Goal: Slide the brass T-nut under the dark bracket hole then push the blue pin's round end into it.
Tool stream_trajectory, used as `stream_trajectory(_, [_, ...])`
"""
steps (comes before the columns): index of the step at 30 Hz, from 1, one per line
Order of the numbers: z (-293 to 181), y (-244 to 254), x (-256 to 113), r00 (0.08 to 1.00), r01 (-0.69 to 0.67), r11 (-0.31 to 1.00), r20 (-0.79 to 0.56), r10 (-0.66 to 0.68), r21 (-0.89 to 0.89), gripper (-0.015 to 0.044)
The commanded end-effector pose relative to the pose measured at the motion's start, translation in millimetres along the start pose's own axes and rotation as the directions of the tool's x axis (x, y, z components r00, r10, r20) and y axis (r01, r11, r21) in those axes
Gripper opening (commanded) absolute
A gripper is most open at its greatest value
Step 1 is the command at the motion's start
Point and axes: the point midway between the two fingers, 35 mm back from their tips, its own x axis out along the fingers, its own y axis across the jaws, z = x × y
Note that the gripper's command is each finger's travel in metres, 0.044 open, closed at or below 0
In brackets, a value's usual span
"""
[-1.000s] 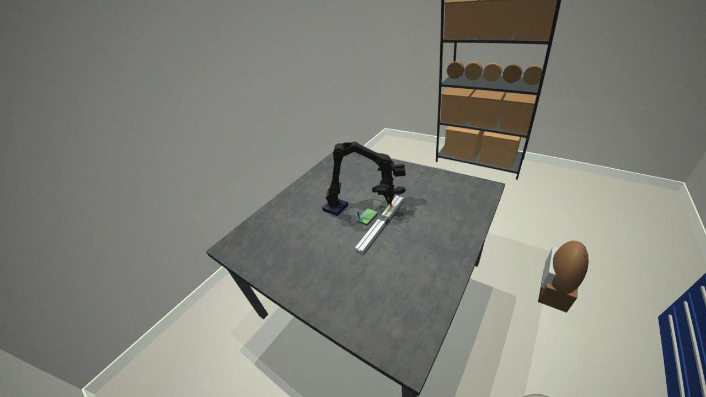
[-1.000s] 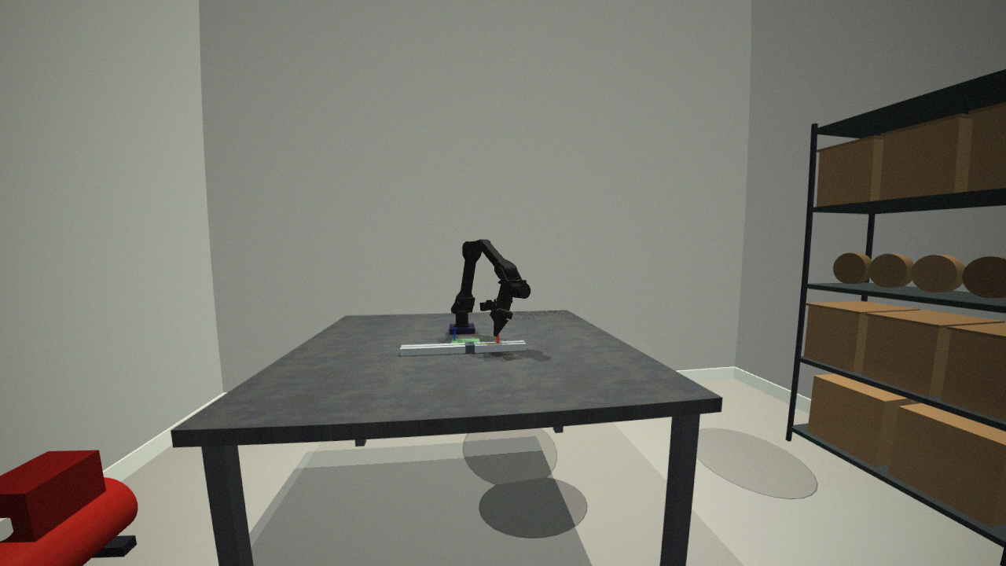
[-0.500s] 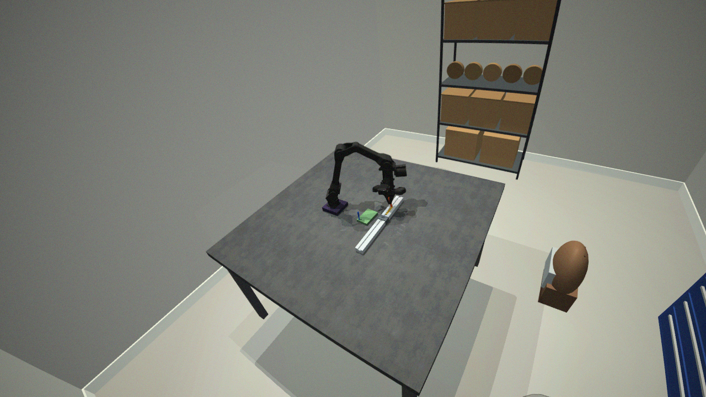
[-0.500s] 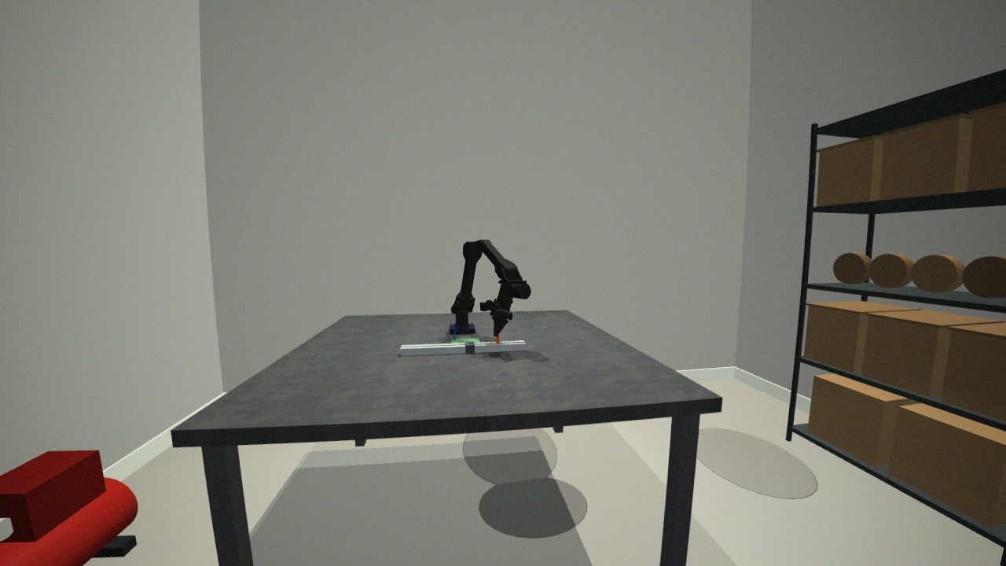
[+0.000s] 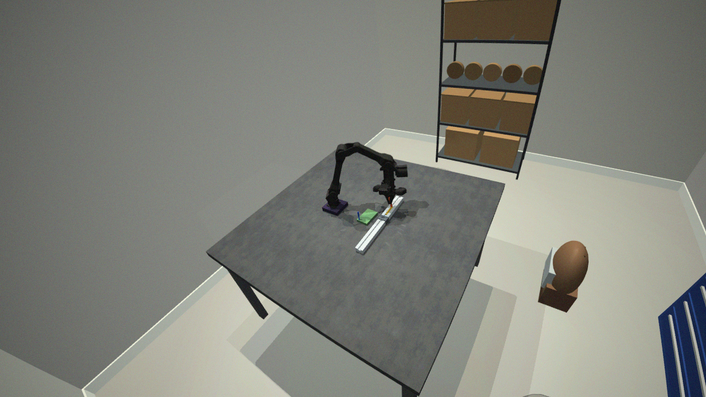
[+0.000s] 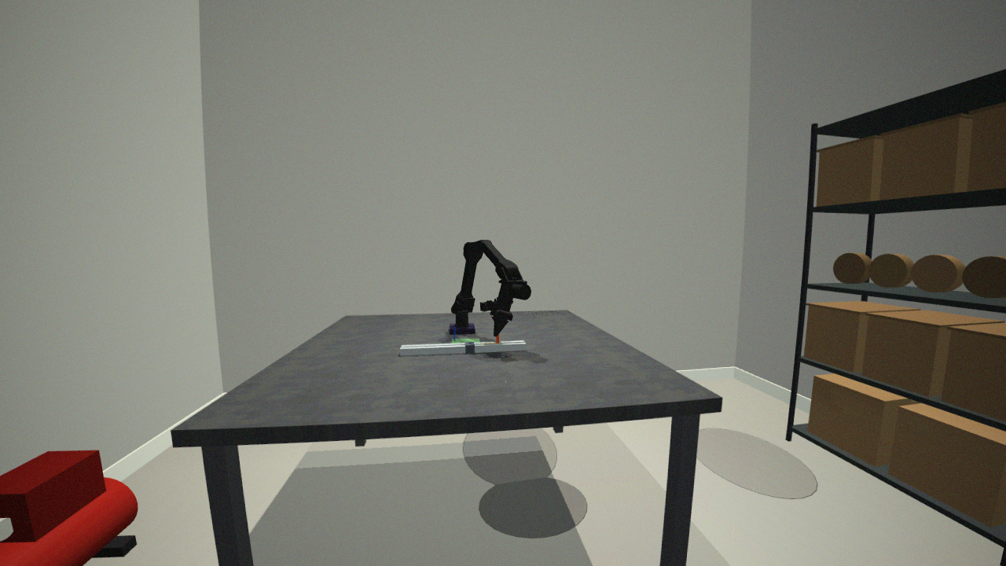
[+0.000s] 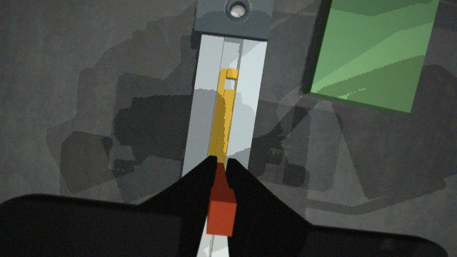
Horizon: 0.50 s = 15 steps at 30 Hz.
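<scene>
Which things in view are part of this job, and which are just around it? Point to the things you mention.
Part of the job:
- brass nut (image 7: 222,121) with orange handle (image 5: 391,204) (image 6: 497,339) (image 7: 221,218), held by the gripper (image 7: 221,164)
- rail (image 5: 371,236) (image 6: 429,349) (image 7: 206,64)
- dark bracket (image 5: 383,217) (image 6: 469,348) (image 7: 211,21)
- green tray (image 5: 367,216) (image 6: 465,340) (image 7: 371,57)
- blue pin (image 5: 358,215) (image 6: 454,332)

Just around:
- shelf rack (image 5: 438,108) (image 6: 808,232) with boxes (image 5: 499,149) (image 6: 851,422)
- red object (image 6: 67,492)
- brown egg-shaped object (image 5: 571,266)
- blue panel (image 5: 691,316)

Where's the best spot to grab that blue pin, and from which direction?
Probably the upper part of the blue pin, coming down from above: it stands upright at the corner of the green tray, its top sticking up free. The hand is holding the orange handle.
</scene>
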Motion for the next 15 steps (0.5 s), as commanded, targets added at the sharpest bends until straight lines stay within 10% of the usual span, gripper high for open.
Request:
stream_trajectory(1, [-0.5, 1.5, -0.8, 1.000, 0.007, 1.000, -0.003, -0.007, -0.008, -0.0150])
stream_trajectory(15, [-0.5, 3.2, -0.7, 0.999, 0.034, 0.999, -0.003, -0.034, -0.016, -0.0150])
